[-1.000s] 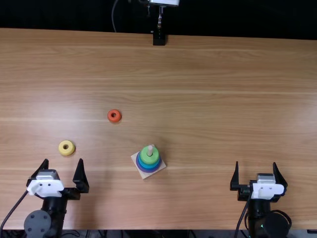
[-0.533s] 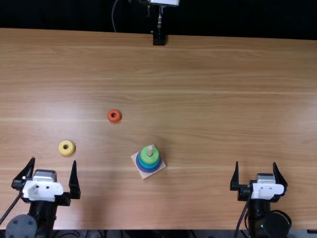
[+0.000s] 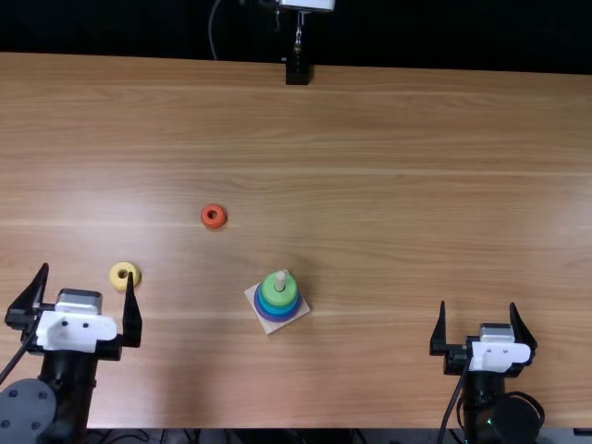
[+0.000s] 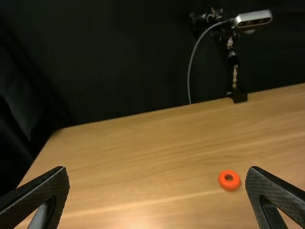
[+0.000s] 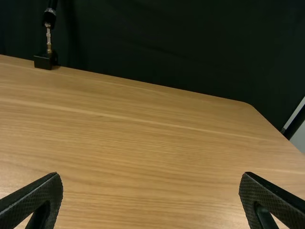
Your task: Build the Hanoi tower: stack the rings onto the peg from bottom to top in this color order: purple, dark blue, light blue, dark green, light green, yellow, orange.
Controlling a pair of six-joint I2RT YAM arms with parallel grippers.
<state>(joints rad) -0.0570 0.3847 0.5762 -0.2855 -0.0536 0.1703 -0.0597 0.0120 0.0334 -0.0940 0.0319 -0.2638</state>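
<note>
Across a light brown, wood-grained table [image 3: 370, 231], with left pincer [image 3: 87, 270] and right pincer [image 3: 477, 304] spread apart, finely textured and tapered
Between them, past a pale square base [image 3: 269, 326], to smooth purple, blue and green rings [image 3: 269, 289] around a round peg [image 3: 280, 280]; on to a yellow ring [image 3: 116, 277], partly hidden by a left fingertip, and a smaller orange ring [image 3: 221, 218] farther out; compared with earlier, with left pincer farther forward and left

Top view steep, wrist views low
</note>
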